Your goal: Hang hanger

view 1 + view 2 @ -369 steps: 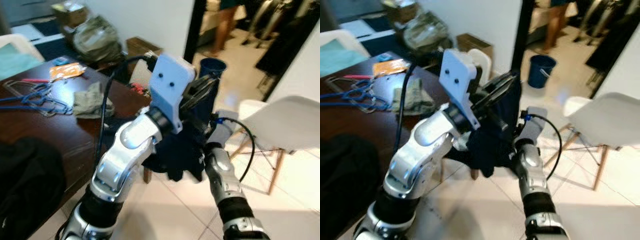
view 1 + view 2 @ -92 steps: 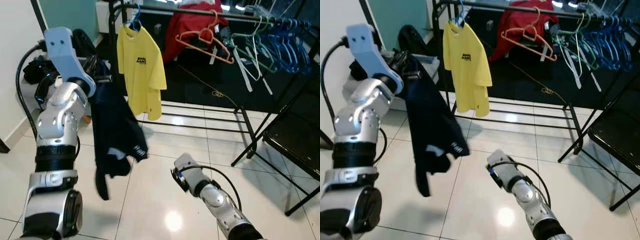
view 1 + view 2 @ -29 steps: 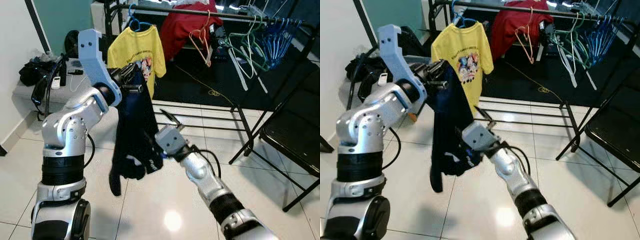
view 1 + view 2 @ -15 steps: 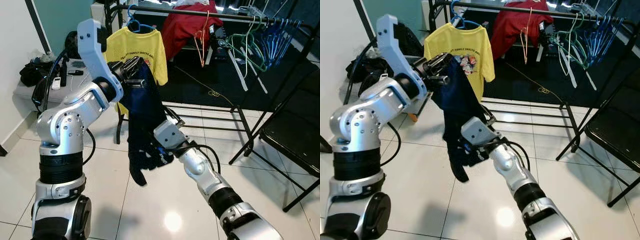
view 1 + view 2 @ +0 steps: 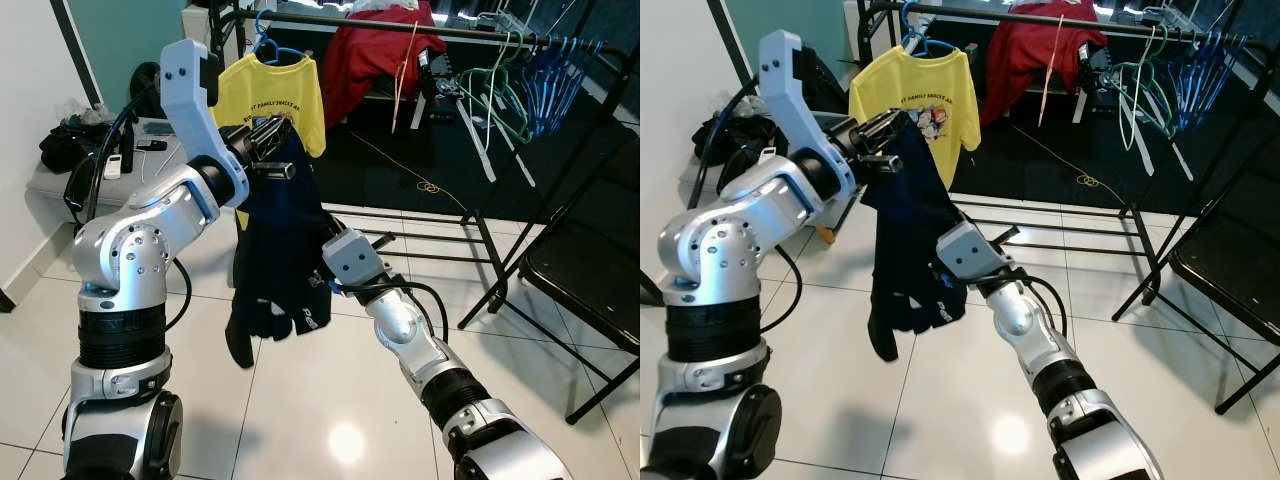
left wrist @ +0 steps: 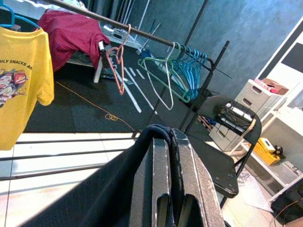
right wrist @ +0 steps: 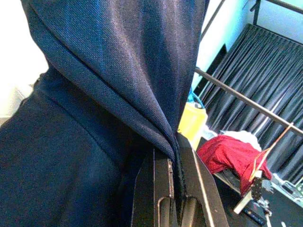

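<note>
Left eye view: the left gripper (image 5: 272, 140), at 11 o'clock, pinches the top of the dark garment (image 5: 285, 250), which hangs mid-frame before the clothes rack (image 5: 420, 30).

Left wrist view: its fingers are clamped tight on cloth.

Right wrist view: the right gripper (image 7: 174, 189) pinches a garment fold, fingers closed.

Bright, sharp; floor glare below.

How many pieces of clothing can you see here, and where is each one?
3. A yellow T-shirt hangs on the rail; a red garment is draped beside it; a dark navy garment hangs pinched in the left gripper. Others may be hidden.
</note>
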You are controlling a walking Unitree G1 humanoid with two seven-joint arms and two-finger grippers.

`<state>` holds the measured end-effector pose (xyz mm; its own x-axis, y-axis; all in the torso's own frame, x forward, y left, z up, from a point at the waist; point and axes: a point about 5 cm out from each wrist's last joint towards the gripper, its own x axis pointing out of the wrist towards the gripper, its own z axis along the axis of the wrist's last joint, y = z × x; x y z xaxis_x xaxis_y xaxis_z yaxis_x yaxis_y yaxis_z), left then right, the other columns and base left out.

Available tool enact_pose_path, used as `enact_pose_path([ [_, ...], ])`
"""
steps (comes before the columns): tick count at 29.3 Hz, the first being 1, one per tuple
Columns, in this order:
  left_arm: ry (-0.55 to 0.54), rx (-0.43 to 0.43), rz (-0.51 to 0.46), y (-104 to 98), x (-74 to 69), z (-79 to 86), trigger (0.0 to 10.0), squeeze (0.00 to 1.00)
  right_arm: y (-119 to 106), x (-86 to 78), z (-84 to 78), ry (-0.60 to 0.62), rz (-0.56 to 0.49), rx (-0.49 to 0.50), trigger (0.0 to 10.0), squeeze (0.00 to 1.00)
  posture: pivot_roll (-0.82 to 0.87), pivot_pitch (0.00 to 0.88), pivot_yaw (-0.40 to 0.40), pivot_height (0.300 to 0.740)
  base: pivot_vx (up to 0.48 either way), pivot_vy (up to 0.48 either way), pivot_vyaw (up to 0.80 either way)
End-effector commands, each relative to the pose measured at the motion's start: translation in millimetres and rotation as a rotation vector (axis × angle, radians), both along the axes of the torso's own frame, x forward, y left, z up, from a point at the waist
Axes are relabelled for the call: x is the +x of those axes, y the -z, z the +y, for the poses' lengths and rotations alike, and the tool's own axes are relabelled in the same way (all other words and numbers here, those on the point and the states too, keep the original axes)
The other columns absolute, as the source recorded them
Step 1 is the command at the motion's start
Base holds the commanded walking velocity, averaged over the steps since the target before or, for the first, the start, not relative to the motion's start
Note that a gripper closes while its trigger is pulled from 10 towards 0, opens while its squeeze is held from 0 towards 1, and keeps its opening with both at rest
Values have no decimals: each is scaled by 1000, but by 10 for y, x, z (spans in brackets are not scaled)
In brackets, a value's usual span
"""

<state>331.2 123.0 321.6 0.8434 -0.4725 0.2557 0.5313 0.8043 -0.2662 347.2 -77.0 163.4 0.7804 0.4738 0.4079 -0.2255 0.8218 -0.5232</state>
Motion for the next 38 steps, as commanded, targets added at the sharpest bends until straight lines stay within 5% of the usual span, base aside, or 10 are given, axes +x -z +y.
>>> enact_pose_path([
  [1,-28,36,-10,3,-17,37,10000,0,-35,-1,-12,-1,-23,15,0,0,16,93,-5,740,0,0,0],
  [13,-135,174,-16,114,40,127,10000,0,8,31,-159,-5,106,153,0,0,14,95,-5,740,0,0,0],
  [14,-168,236,-30,164,60,168,10000,933,11,57,-201,-14,159,198,0,0,12,97,-4,740,0,0,0],
  [16,-222,296,-23,236,99,238,10000,1000,-20,85,-253,-18,190,239,0,0,9,98,-3,740,0,0,0],
  [21,-427,537,25,492,214,522,10000,1000,-214,166,-431,9,173,282,0,0,2,99,-1,740,0,0,0],
  [22,-498,633,36,581,238,626,10000,141,-320,203,-491,22,154,305,0,0,3,99,-2,740,0,0,0],
  [24,-545,712,42,651,249,702,10000,0,-403,231,-533,28,143,329,0,0,2,99,-4,740,0,0,0],
  [33,-452,934,72,986,177,712,10000,0,-623,329,-626,-14,182,411,0,0,0,102,-13,740,0,0,0],
  [36,-68,1115,77,1456,-47,406,10000,0,-654,378,-616,-87,308,380,0,0,-10,101,-13,740,0,0,0],
  [38,-68,1115,77,1456,-47,406,10000,0,-654,378,-616,-87,308,380,0,0,-10,101,-13,740,0,0,0],
])
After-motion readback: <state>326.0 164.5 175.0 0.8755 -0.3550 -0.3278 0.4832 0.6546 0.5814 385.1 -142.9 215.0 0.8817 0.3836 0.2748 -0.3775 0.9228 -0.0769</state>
